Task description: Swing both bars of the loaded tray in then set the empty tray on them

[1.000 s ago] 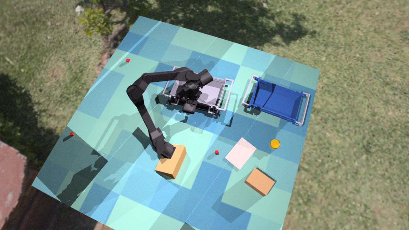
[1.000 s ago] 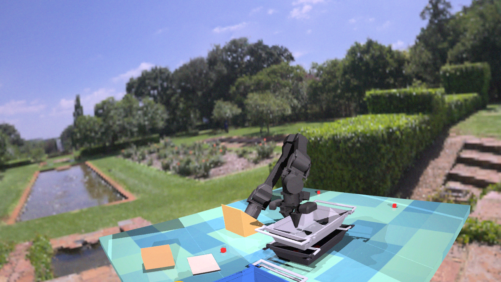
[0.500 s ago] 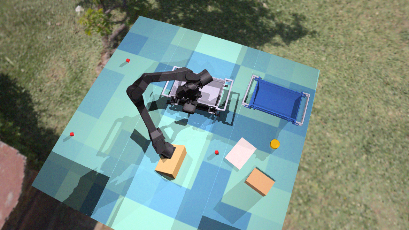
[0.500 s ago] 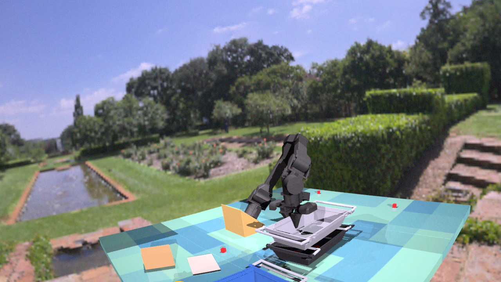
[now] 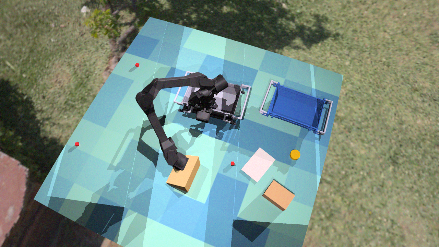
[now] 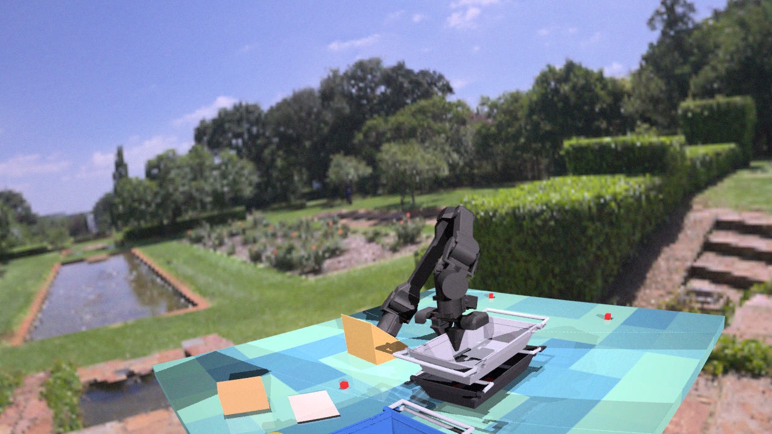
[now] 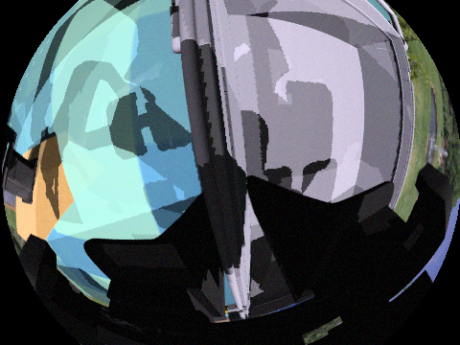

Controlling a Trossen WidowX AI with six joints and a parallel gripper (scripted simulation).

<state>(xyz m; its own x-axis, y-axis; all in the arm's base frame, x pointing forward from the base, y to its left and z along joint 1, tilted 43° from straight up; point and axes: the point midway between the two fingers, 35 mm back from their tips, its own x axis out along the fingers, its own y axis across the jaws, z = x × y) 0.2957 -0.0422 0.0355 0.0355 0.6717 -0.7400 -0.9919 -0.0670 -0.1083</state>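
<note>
My gripper (image 5: 204, 108) (image 6: 456, 342) (image 7: 232, 185) is shut on the near long wall of the empty grey tray (image 5: 228, 96) (image 6: 502, 334) (image 7: 320, 71). It holds the grey tray right over the black loaded tray (image 5: 187, 108) (image 6: 464, 392), a little tilted, with a narrow gap showing between them in the exterior view. The grey tray's own white bars (image 5: 245, 101) (image 6: 515, 313) stick out over its ends. The black tray's load and bars are mostly hidden under the grey tray; a short piece of white bar (image 6: 531, 351) shows at its side.
A blue tray (image 5: 294, 105) (image 6: 372, 423) stands to the right. A tan box (image 5: 184, 175) (image 6: 364, 337) sits at the arm's base. A white card (image 5: 257, 164), an orange box (image 5: 278, 195), a yellow disc (image 5: 295, 154) and a small red cube lie in front; two more red cubes lie to the left.
</note>
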